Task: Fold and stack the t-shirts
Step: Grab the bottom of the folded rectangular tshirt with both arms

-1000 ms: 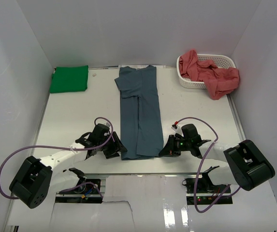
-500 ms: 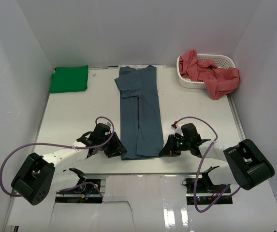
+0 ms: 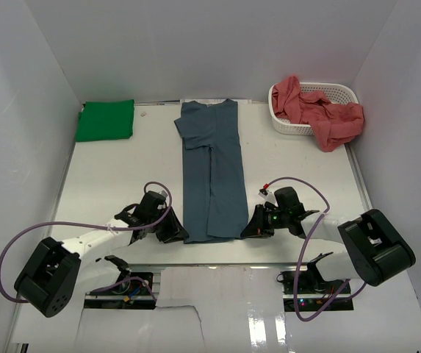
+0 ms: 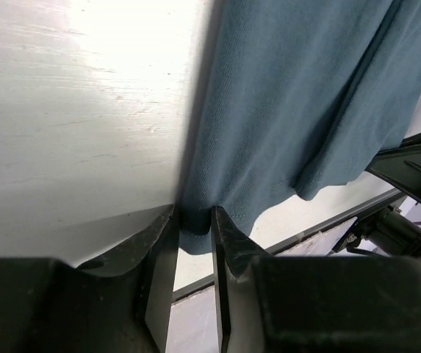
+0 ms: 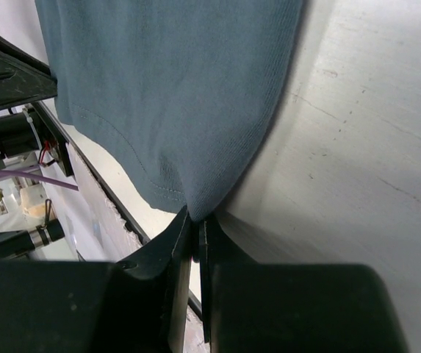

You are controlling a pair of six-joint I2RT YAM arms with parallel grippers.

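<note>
The slate blue t-shirt (image 3: 211,169) lies as a long narrow strip down the middle of the table, collar end far, hem near. My left gripper (image 3: 175,232) is at the hem's near left corner; in the left wrist view the cloth (image 4: 306,95) is bunched between its narrowly spaced jaws (image 4: 194,217). My right gripper (image 3: 253,228) is at the near right corner, shut on the hem (image 5: 173,88) with its tips (image 5: 195,220) pinching a fold. A folded bright green t-shirt (image 3: 106,120) lies at the far left. Salmon red t-shirts (image 3: 328,114) spill from the basket.
A white perforated basket (image 3: 346,92) stands at the far right corner against the wall. White walls close in the table on the left, the back and the right. The table's near edge, with a metal rail, runs just behind both grippers (image 4: 320,232).
My left gripper has shifted slightly toward the near edge at the hem corner. The right gripper and the shirt have barely moved.
</note>
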